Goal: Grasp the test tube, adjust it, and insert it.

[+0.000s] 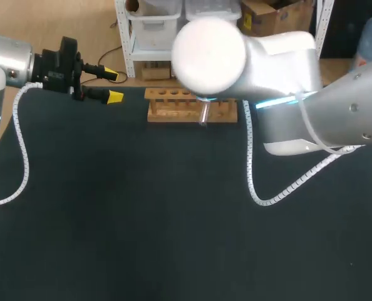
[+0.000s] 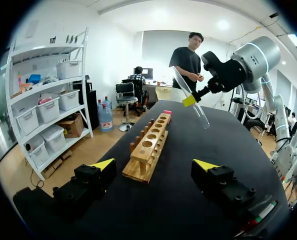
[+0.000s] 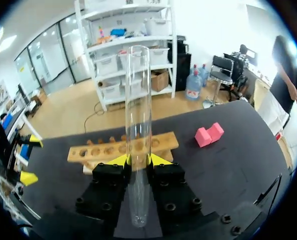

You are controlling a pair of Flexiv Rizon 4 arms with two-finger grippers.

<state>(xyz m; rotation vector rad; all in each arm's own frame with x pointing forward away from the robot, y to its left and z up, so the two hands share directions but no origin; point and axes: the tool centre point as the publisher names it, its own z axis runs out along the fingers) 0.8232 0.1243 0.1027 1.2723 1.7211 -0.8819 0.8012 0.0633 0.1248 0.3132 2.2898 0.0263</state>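
You are looking down on a black surface [image 1: 142, 219] with two robot arms reaching in.

Your right arm comes in from the right edge of the overhead frame. Its big white joint covers the upper middle and hides its own end effector there. Its wrist camera shows the right end effector [image 3: 138, 161] closed on the test tube [image 3: 138, 125], with one yellow-tipped finger pressing on each side.

The test tube is a long, thin cylinder of clear glass. It is empty, and the rack and shelves show through its wall. It reaches well ahead of the fingers and also back past them toward the wrist, so the grip falls partway along its length.

From the left wrist camera, the test tube hangs tilted in the air above the surface, touching nothing but the fingers. In the overhead frame only a short glassy sliver shows, at the upper middle against the front of the rack.

The wooden rack [image 1: 192, 105] is a low block with a row of round holes. It lies across the upper middle of the overhead frame.

A small pink block [image 3: 208, 134] sits on the surface beside the rack's far end.

Your left end effector [image 1: 114, 86] hovers at the upper left of the overhead frame. Its yellow-tipped fingers are spread apart and hold nothing.
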